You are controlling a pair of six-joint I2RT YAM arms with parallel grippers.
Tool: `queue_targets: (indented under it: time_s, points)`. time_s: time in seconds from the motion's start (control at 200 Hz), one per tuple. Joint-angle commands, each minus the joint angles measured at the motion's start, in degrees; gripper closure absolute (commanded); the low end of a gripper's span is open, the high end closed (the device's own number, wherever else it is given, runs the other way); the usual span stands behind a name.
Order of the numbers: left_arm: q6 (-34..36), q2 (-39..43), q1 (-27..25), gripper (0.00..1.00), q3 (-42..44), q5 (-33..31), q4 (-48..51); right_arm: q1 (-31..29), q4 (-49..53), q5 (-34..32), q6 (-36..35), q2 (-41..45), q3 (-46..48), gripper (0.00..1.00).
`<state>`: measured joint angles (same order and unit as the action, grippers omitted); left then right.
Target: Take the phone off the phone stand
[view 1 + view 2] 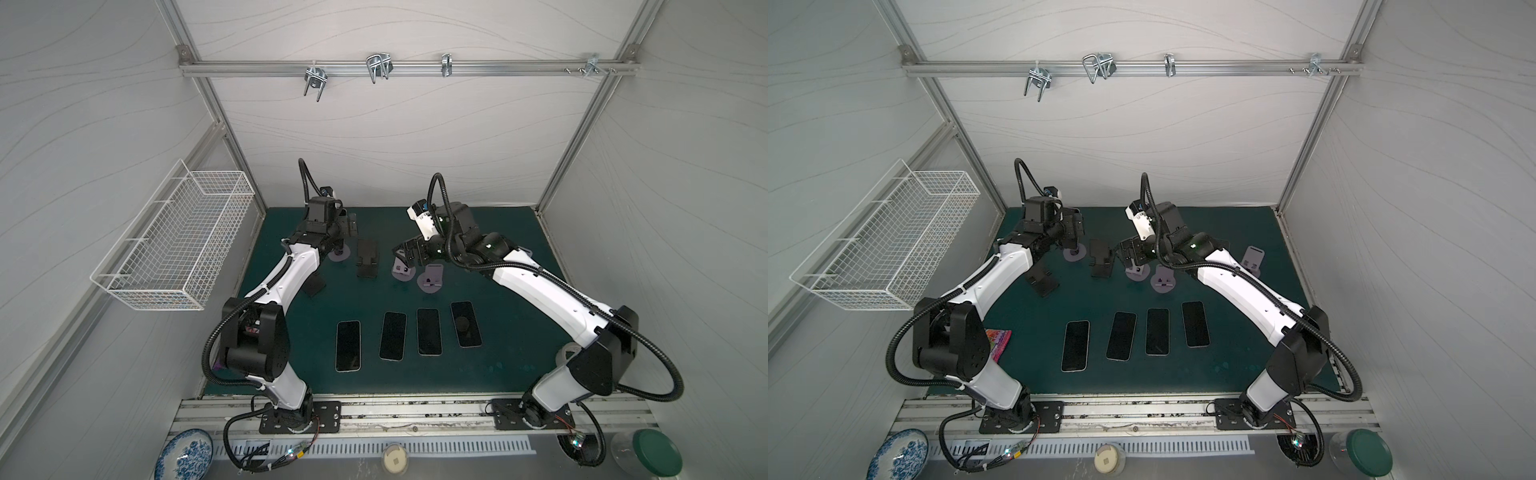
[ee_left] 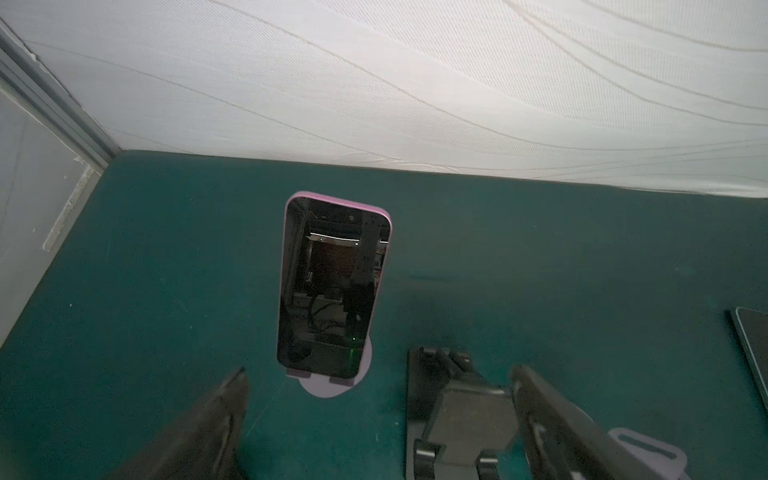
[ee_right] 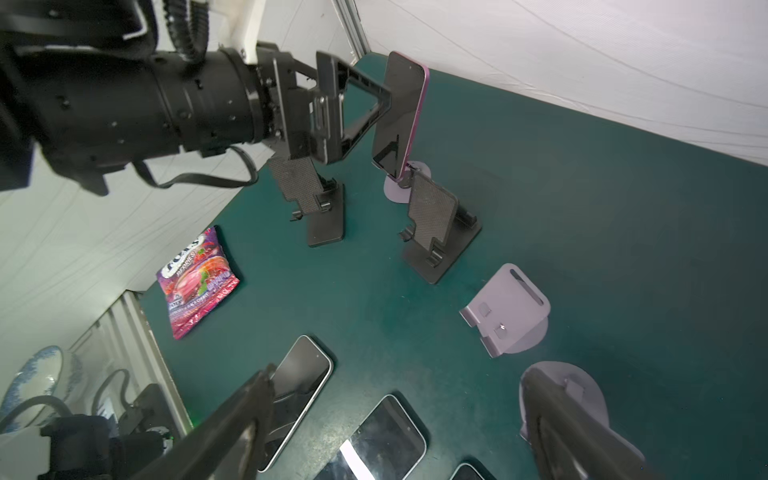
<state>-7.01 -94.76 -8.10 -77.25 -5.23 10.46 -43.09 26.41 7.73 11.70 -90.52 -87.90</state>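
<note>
Glass-fronted phone in a pink case (image 2: 332, 286) upright on its lilac round-footed plastic stand (image 2: 332, 388), back-left of the dark green mat (image 2: 166, 291).
Stiff, slick, breakable, I'd judge — pinch the long side edges, lift clear of the lip. Left gripper (image 2: 379, 374) level, facing the screen, jaws wide, empty; right gripper (image 3: 397, 376) likewise spread — over bare lilac stands (image 3: 507, 311).
</note>
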Motion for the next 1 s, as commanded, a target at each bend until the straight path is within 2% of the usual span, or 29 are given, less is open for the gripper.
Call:
queue_targets:
  time_s: [0.0, 0.135, 0.25, 0.45, 0.995]
  points:
    - [1.83, -2.35, 1.02, 0.01, -4.82, 1.24, -0.76, 0.36, 0.98, 3.12, 2.33, -1.28, -1.78, 0.08]
    - [1.38, -5.68, 2.89, 0.01, -8.89, 2.73, 1.28, 0.30, 1.24, 4.38, 3.15, -1.83, -2.11, 0.09]
    - [-0.08, -8.76, 4.67, 0.01, -12.57, 6.98, 3.39, 0.29, 1.85, 5.16, 2.98, -2.33, -2.67, 0.09]
    - [0.37, -13.82, 5.55, 0.01, -19.55, 9.48, 8.34, 0.36, 2.81, 5.66, 2.38, -3.52, -4.23, 0.09]
    - [5.84, -22.13, 5.64, 0.01, -32.35, 9.17, 17.59, 1.06, 2.25, 6.60, 2.17, -3.70, -2.86, 0.08]
